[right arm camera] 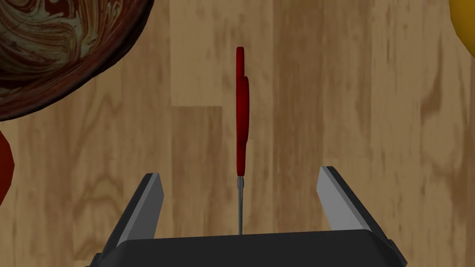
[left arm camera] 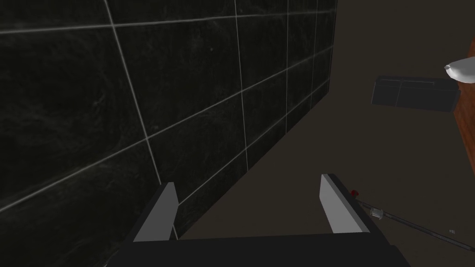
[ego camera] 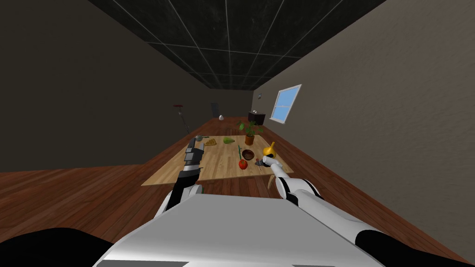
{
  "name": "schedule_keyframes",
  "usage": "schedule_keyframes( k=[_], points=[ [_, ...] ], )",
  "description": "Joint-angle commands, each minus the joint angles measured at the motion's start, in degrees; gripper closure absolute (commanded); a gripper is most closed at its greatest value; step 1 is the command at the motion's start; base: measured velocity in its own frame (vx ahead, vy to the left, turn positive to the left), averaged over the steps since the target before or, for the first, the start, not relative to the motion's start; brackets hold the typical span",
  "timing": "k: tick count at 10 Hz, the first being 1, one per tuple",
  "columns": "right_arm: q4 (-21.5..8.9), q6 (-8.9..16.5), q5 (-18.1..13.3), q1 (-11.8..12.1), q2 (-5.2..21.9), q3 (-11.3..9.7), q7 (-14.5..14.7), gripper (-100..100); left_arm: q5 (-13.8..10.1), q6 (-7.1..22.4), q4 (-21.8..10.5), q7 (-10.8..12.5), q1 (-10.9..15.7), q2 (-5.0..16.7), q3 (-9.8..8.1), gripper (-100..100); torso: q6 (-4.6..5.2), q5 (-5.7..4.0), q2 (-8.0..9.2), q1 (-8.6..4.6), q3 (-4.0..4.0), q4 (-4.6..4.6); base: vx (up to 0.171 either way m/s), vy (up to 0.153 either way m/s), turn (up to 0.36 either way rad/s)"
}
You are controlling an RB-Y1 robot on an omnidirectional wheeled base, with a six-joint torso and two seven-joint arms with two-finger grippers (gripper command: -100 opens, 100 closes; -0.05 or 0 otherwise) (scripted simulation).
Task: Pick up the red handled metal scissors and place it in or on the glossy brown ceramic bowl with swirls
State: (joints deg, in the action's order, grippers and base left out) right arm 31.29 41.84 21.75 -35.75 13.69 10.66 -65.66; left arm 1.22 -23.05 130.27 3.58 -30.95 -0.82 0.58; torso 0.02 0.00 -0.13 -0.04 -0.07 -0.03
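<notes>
**Wood-plank table: right gripper poised over red-handled scissors**

Right gripper (right arm camera: 240,172), its fingers spread wide and holding nothing, hangs directly over the scissors (right arm camera: 241,116). They rest on the table (right arm camera: 324,102), centred between the two fingers. Seen edge-on as a thin line, the scissors run crosswise to the fingers' closing line. The grey metal end lies toward 6 o'clock, at the gripper's body, and the red handles point to 12 o'clock, away from the robot. The swirled brown bowl (right arm camera: 55,46) sits near, at about 10 o'clock from the gripper. A yellow gourd (right arm camera: 464,23) is at 1 o'clock and a red fruit (right arm camera: 3,167) at 9. Left gripper (left arm camera: 248,178), also wide open and empty, is held up well apart at 9 o'clock, so the right arm is plainly nearer. A straight descent and squeeze looks the likely next move.
</notes>
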Motion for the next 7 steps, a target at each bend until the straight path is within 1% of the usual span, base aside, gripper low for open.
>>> schedule_keyframes(
  k=[1,2,3,5,6,7],
  points=[
    [0.00,0.00,0.00,0.00,0.00,0.00,0.00,-100,0.00,0.00,0.00,0.00,0.00,0.00,0.00,0,0.00,0.00,0.00,0.00,0.00,0.00,0.018,-0.003,-0.008],
    [-0.08,0.27,0.01,-0.03,-0.01,-0.01,-0.20,0,0.00,0.00,0.00,0.00,0.00,0.00,0.00,0,-0.01,0.00,0.05,0.02,0.03,0.01,0.000,0.000,0.000],
    [-0.62,-1.39,0.09,1.03,-0.64,0.31,0.78,-100,0.00,0.00,0.00,0.00,0.01,0.00,0.00,0,-0.01,0.01,0.10,0.03,0.06,0.02,0.053,0.001,-0.015],
    [-1.18,-3.02,0.17,2.08,-1.28,0.62,1.75,-100,0.00,0.00,0.00,0.00,0.00,0.00,0.00,0,-0.01,0.01,-0.17,0.06,-0.09,-0.03,0.102,0.009,-0.013],
    [-1.18,-3.02,0.17,2.08,-1.28,0.62,1.75,-100,0.00,0.00,0.00,0.00,-0.01,0.00,0.00,0,0.00,0.01,-0.23,0.05,-0.13,-0.05,0.065,-0.004,-0.007],
    [-0.53,-2.34,0.15,2.20,-1.16,0.59,1.52,-100,0.00,0.00,0.00,0.00,0.00,0.00,0.00,0,-0.01,0.01,-0.15,0.02,-0.09,-0.04,0.020,-0.003,0.002]
  ],
)
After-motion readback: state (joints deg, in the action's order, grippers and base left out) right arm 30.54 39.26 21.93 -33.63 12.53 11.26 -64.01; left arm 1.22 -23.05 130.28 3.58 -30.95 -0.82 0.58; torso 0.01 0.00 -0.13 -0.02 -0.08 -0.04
